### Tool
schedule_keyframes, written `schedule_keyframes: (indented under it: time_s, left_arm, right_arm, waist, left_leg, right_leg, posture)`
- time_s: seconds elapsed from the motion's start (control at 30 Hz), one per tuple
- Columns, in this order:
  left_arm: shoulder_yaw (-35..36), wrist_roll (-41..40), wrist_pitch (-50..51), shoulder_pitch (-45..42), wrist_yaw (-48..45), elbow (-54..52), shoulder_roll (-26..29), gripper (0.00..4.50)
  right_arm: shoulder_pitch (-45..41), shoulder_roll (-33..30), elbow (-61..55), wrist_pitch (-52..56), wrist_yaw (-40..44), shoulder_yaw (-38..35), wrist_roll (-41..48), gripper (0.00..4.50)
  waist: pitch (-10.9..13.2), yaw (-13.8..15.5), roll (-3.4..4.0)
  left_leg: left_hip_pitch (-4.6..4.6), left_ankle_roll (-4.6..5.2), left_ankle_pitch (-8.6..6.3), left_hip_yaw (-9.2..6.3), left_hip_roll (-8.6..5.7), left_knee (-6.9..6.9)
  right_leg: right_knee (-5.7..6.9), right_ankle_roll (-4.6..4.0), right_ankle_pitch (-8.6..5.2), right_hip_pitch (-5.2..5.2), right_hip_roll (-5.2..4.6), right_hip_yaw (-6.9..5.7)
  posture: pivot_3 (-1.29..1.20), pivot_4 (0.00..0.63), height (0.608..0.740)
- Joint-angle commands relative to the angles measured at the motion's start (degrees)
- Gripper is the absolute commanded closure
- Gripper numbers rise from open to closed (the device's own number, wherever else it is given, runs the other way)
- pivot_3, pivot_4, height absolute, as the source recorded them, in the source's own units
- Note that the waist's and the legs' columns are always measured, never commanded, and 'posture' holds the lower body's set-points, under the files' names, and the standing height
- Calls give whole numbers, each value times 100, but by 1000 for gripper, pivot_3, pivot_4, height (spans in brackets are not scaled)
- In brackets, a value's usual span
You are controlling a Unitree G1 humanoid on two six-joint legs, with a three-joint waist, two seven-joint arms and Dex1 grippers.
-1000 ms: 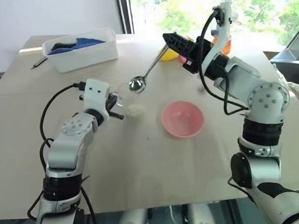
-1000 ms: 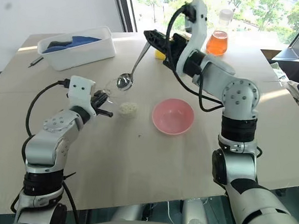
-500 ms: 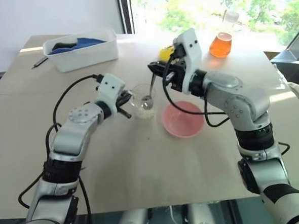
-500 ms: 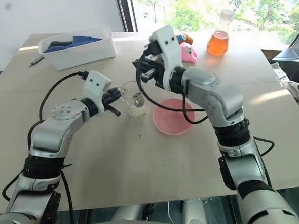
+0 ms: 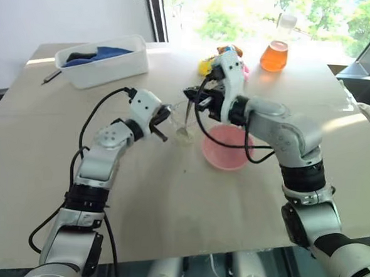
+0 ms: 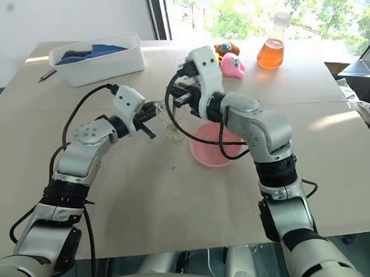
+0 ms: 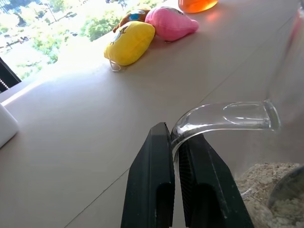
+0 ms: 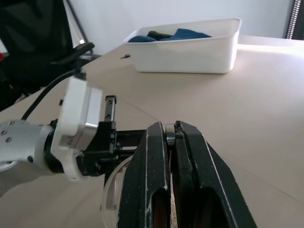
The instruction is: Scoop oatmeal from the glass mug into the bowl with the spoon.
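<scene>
Our left gripper (image 7: 175,142) reaching level, fingers clenched on the glass mug (image 5: 181,121) handle, mug mid-table (image 5: 168,200), oatmeal (image 7: 266,202) inside, pink bowl (image 5: 226,147) at its 4 o'clock, our right gripper (image 8: 170,135) fingers grasping the spoon (image 5: 186,120), dipping into the mug.

Bright daylight floods through the window (image 5: 243,16), glaring on the table (image 5: 168,206).

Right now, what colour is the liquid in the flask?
Orange; the flask shows best in the right eye view.
</scene>
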Motion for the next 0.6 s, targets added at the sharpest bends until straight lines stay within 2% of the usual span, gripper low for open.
schedule_keyframes:
  time_s: [0.03,0.17,0.43,0.6]
  left_arm:
    - [-75,169,-145,33,12,158,-26,4475]
    - [-91,188,-226,-1,24,288,-59,4475]
    - [-113,190,-248,-32,32,348,-127,4475]
    - [-95,195,-257,-36,64,347,-148,4475]
  right_arm:
    - [-365,113,-89,279,-266,-655,320,4500]
    - [-512,182,-80,565,-494,-1088,512,4500]
    - [-470,346,-90,891,-875,-1446,703,4500]
    - [-490,714,30,1394,-1528,-2164,1044,4500]
  waist:
    - [0,4,0]
    - [0,-3,0]
    - [-1,-1,0]
    - [-1,1,0]
  left_leg:
    - [0,0,0,0,0,0]
    - [1,0,0,-1,0,0]
    - [2,0,0,0,-3,2]
    - [2,0,0,0,-4,3]
  right_leg:
    - [0,0,0,0,0,0]
    - [2,0,0,0,0,0]
    - [9,0,0,0,-2,0]
    - [13,0,0,0,-3,0]
  posture:
    - [0,150,740]
    - [0,150,740]
    - [0,150,740]
    - [0,150,740]
